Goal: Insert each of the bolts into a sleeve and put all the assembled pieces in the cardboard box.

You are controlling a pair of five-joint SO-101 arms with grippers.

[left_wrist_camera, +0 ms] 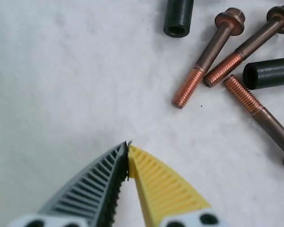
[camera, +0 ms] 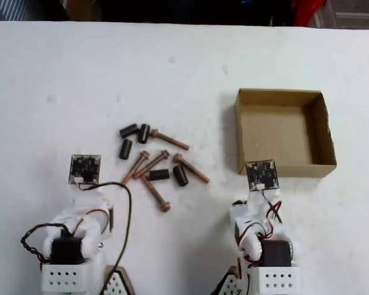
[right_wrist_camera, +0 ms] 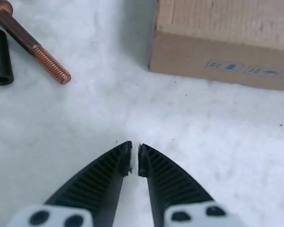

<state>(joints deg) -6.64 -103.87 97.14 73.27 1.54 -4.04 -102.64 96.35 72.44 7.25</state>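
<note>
Several copper bolts (camera: 151, 164) and black sleeves (camera: 125, 149) lie loose in a cluster at the table's middle, all apart from one another. The cardboard box (camera: 283, 132) stands open and empty to their right. My left gripper (left_wrist_camera: 128, 145), with one grey and one yellow finger, is shut on nothing just short of the threaded tips of two bolts (left_wrist_camera: 208, 54) and a sleeve (left_wrist_camera: 270, 73). My right gripper (right_wrist_camera: 135, 147), with black fingers, is shut and empty over bare table, between a bolt (right_wrist_camera: 28, 45) with a sleeve (right_wrist_camera: 0, 56) beside it and the box wall (right_wrist_camera: 222, 56).
The left arm (camera: 74, 239) sits at the front left of the white table (camera: 61, 80) and the right arm (camera: 261, 239) at the front right, just in front of the box. Bare table stretches behind and to the left of the parts.
</note>
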